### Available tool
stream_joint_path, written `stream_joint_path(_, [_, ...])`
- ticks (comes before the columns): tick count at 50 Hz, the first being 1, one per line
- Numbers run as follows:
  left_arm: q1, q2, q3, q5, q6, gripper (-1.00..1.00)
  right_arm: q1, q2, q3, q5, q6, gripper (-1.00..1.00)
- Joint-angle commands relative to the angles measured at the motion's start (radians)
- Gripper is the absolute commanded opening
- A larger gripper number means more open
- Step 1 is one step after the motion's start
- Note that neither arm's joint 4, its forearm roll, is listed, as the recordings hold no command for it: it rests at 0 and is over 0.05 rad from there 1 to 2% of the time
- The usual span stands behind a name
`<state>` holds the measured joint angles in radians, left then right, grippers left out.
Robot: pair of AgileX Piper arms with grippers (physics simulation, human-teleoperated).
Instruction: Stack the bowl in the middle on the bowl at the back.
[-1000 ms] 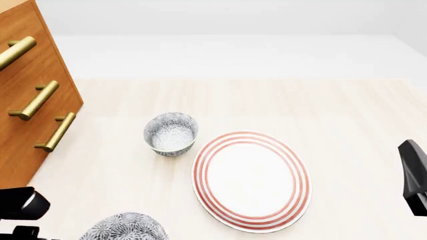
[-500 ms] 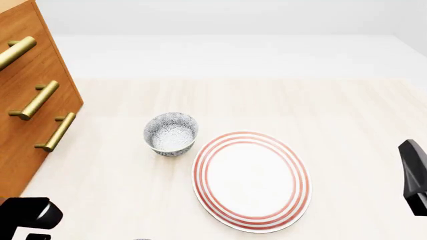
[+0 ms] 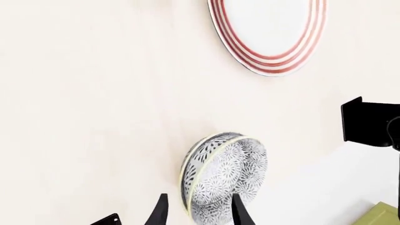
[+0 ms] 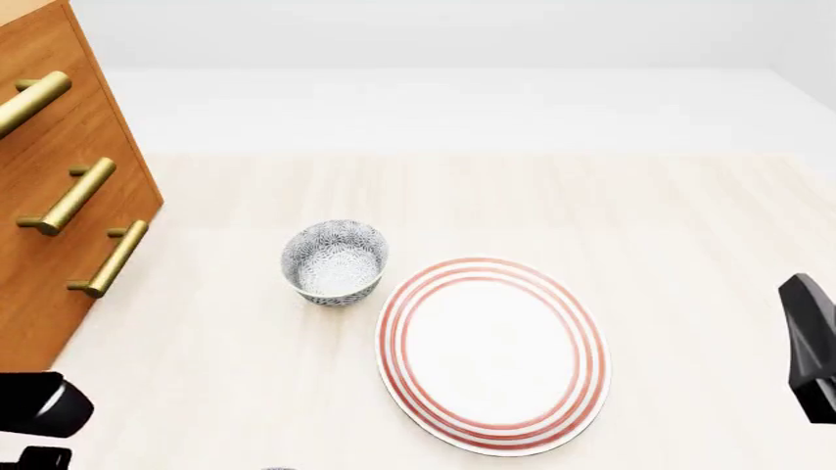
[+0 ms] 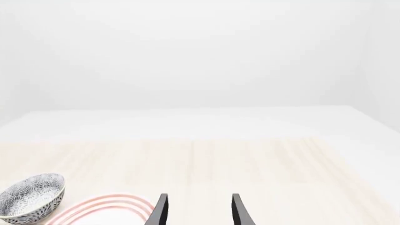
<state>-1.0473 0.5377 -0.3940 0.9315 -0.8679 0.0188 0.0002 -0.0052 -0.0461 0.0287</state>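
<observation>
A blue-and-white patterned bowl (image 4: 335, 260) stands upright left of the plate; it is the farthest bowl I see, the bowl at the back, and it also shows in the right wrist view (image 5: 31, 197). A second bowl of the same pattern (image 3: 228, 171) stands upright near the table's front edge. Its rim sits between the fingers of my left gripper (image 3: 198, 212), whose jaws stand wide apart, so it is open. In the front view only a sliver of that bowl shows at the bottom edge. My right gripper (image 5: 196, 210) is open and empty, low above the table.
A large white plate with red rings (image 4: 492, 352) lies right of the farthest bowl. A wooden drawer cabinet with brass handles (image 4: 66, 196) fills the left side. My left arm (image 4: 29, 409) sits at the bottom left, my right arm (image 4: 812, 348) at the right edge.
The second bowl, seen at the front view's bottom edge a second ago, has slipped out of that view. My left arm shifted slightly right, then back left. The right arm stayed still.
</observation>
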Motion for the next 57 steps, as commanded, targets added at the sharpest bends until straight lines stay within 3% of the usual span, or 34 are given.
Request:
stream_joint_path(1, [0.065,-0.102,-0.072,0.147,0.048,1.00,0.001,0.000,0.000,0.003,-0.005,1.00])
stream_joint_path(13, [0.097,-0.186,-0.177,0.274,0.060,1.00,0.002,0.000,-0.001,0.009,-0.013,1.00])
stream_joint_path(17, [0.084,-0.193,-0.201,0.283,0.049,1.00,0.001,0.000,-0.001,0.011,-0.015,1.00])
stream_joint_path(23, [0.102,-0.213,-0.282,0.283,0.111,1.00,-0.002,0.000,-0.002,0.009,-0.015,1.00])
stream_joint_path(25, [0.107,-0.234,-0.296,0.282,0.102,1.00,-0.003,0.000,-0.002,0.009,-0.013,1.00])
stream_joint_path(27, [0.139,-0.259,-0.331,0.287,0.131,1.00,-0.003,0.000,-0.002,0.008,-0.012,1.00])
stream_joint_path(32, [0.191,-0.326,-0.363,0.288,0.094,1.00,0.000,0.000,-0.002,0.009,-0.013,1.00])
stream_joint_path(36, [0.290,-0.335,-0.446,0.288,0.177,1.00,0.003,0.000,-0.003,0.010,-0.014,1.00])
stream_joint_path(42, [0.334,-0.360,-0.473,0.288,0.169,1.00,0.004,0.000,-0.003,0.009,-0.015,1.00])
stream_joint_path(47, [0.434,-0.368,-0.568,0.288,0.230,1.00,0.006,0.000,-0.002,0.010,-0.016,1.00])
stream_joint_path(57, [0.545,-0.430,-0.624,0.288,0.188,1.00,0.009,0.000,-0.002,0.010,-0.018,1.00])
